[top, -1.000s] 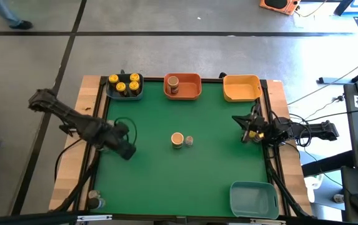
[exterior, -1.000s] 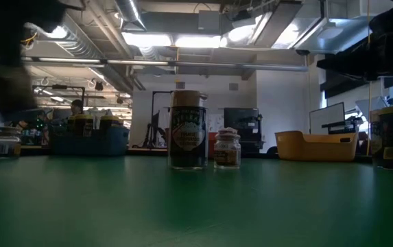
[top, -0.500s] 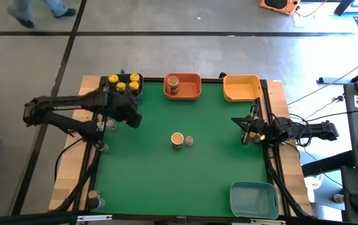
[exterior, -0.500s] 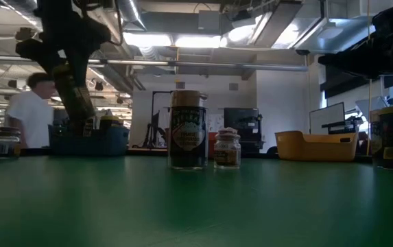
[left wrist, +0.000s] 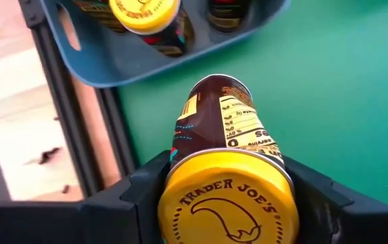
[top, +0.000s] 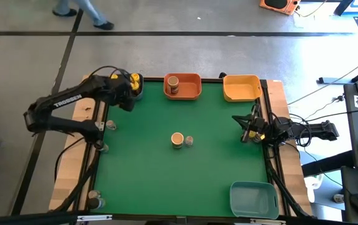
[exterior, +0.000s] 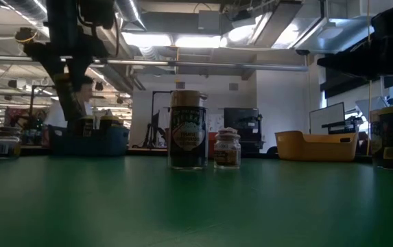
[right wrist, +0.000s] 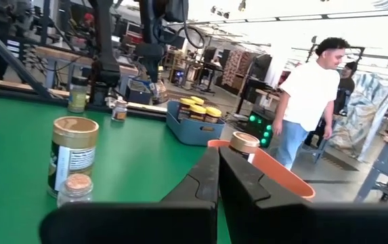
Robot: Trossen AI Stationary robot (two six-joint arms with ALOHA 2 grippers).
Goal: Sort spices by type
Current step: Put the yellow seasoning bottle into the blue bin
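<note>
Yellow-lidded spice jar (left wrist: 224, 183), rigid, light, likely smooth-sided, clamped below its lid by left gripper (top: 124, 98) at upper left; right gripper (top: 247, 132) closed, empty.

Dark jointed left arm (top: 72, 103), white TROSSEN lettering; black cables trailing right arm (top: 297, 131)

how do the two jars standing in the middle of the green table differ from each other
The tan-lid jar is taller and wider than the tiny jar beside it. The tan-lid jar carries a dark printed label around its body; the tiny jar looks like clear glass with a pale cap. In the high view, the tan-lid jar sits nearer the left arm's side and the tiny jar nearer the right arm's. Both stand upright on the green table, close together, with neither gripper near them.
</note>
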